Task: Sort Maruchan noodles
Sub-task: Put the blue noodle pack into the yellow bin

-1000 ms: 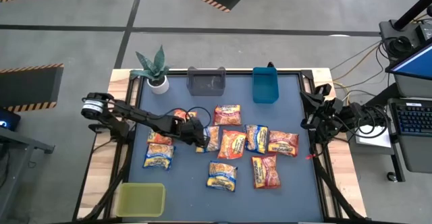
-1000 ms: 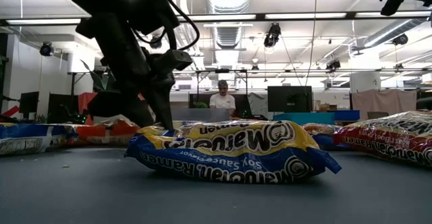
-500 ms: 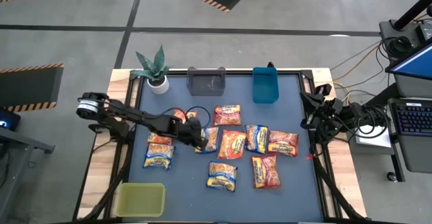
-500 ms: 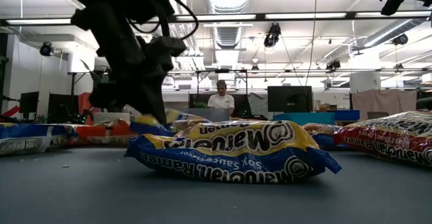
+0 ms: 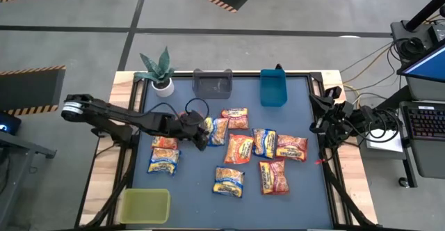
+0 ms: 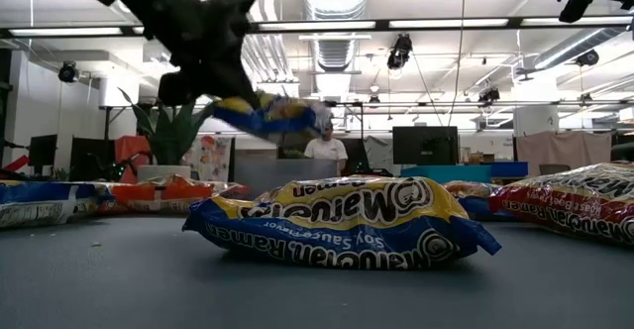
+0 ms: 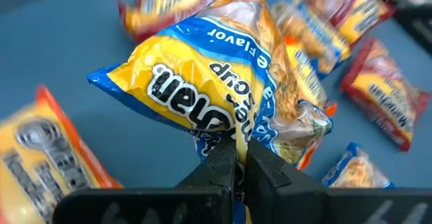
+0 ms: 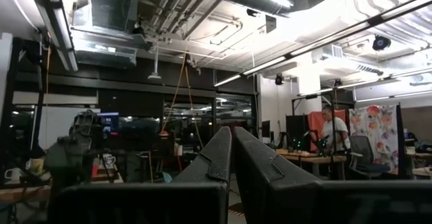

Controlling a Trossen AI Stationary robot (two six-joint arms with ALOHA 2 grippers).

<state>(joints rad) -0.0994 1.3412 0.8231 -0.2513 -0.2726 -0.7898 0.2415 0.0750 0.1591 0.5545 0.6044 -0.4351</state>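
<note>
**desk:** high view, your left pincer [image 5: 202, 129] sits over the dark blue table [image 5: 188, 189]. what's in it?

**robot:** a yellow-and-blue flat plastic ramen packet [image 5: 217, 129]. my two fingers are pressed together on one edge of it, and it hangs clear of the table, just beside the orange-and-yellow packet [image 5: 234, 118] toward the back.

**desk:** does the left wrist view agree?

**robot:** yes. my dark fingers [image 7: 219, 166] pinch the lower edge of the yellow-and-blue packet [image 7: 202, 89], crumpled and tilted, with other packets lying on the blue surface below.

**desk:** and from table height?

**robot:** in the low view the packet [image 6: 267, 114] is up in the air under my left pincer [image 6: 230, 96], well above a big yellow-and-blue packet [image 6: 342, 220] lying flat in front. a person [image 6: 325, 146] sits far behind in the room.

**desk:** where's the rest of the noodles?

**robot:** spread over the middle of the table. two packets lie near the left edge, an orange one [image 5: 165, 143] and a yellow-and-blue one [image 5: 163, 161]. an orange one [image 5: 239, 149] sits in the centre, and a red-pink one [image 5: 273, 177] toward the front right.

**desk:** bins?

**robot:** a grey bin [image 5: 213, 84] and a blue bin [image 5: 273, 88] at the back edge, a yellow-green bin [image 5: 144, 206] at the front left corner, and a small potted plant [image 5: 158, 71] at the back left.

**desk:** your right pincer?

**robot:** parked off the table's right edge [image 5: 327, 123], fingers [image 8: 219, 158] together, holding nothing.
</note>
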